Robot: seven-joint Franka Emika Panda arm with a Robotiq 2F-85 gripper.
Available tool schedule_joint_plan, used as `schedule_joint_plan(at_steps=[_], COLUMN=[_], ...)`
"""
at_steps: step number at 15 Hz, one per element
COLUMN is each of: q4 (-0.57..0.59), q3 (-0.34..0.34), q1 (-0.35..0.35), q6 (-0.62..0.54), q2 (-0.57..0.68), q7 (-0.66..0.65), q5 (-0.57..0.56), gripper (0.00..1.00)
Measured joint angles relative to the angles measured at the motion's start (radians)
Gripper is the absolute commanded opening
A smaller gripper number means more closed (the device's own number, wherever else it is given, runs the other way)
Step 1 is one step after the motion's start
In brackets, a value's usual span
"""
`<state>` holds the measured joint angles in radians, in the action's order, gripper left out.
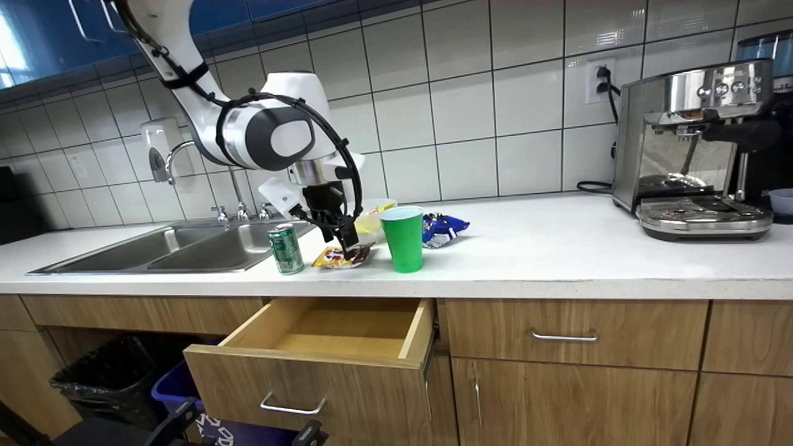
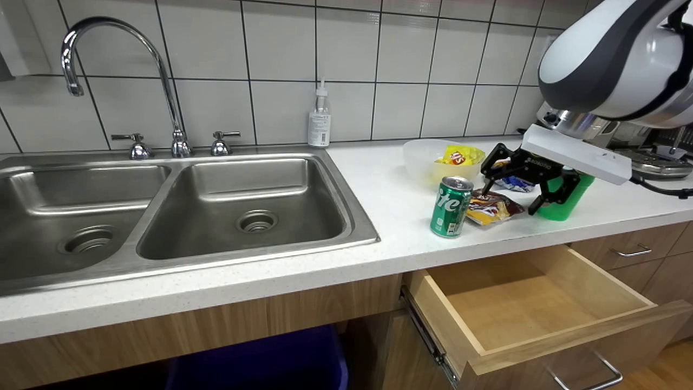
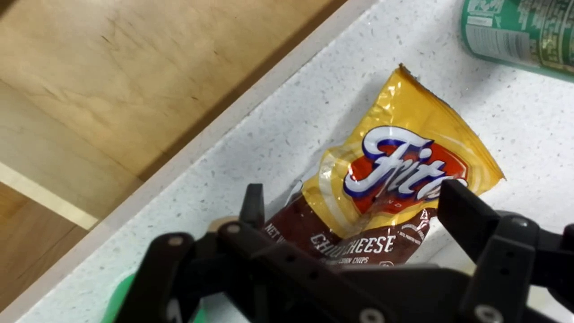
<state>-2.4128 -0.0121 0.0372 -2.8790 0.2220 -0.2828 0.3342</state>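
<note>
Spread gripper [image 2: 509,201] hanging over yellow-and-brown chip bag [image 3: 381,179]

Wrist view: the gripper is standing wide, fingers [image 3: 253,202] well apart, pinching nothing. The chip bag is lying print-up on the counter [image 3: 287,130], centre to right of the frame, its brown end running beneath the gripper at lower middle. The finger at right of the frame is covering the bag's edge; contact, cannot tell.

Handling, my judgement: the foil is looking slick and creased, so a good hold is probably depending on straddling the bag before closing. The fingers are lining up better with the narrow waist than with the flared yellow end. Nudging sideways until both tips are clearing the edges, then sinking low and squeezing slowly, is likely bunching the film rather than skidding over it. Worth watching the green cup [image 2: 568,206]: in an exterior view a fingertip is overlapping it, touching or not unclear. The soda can [image 2: 451,208] is standing near the yellow end, so any sideways sweep is risking a knock.

Counting:
- Snack bags, 3: this chip bag; a blue bag [image 1: 443,229] just right of the cup in the frame; a yellow bag [image 2: 460,155] sitting in the translucent bowl [image 2: 417,162].
- Green cup, 1; soda can, 1; both are standing upright.
- Translucent bowl, 1, sitting behind the can.
- Pulled-out drawer [image 1: 297,381], 1, jutting at lower middle.
- Sink [image 2: 358,219], 1, with 2 basins [image 2: 303,227], filling the left.
- Espresso machine [image 1: 666,148], 1, gleaming at far right.
</note>
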Motion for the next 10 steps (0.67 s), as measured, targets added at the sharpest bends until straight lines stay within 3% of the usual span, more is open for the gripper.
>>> schedule_joint_plan(at_steps=[10], q4=[0.039], q3=[-0.013], q1=[0.002], q6=[0.004], q2=[0.055], q7=[-0.118], q5=[-0.001], gripper=[1.0])
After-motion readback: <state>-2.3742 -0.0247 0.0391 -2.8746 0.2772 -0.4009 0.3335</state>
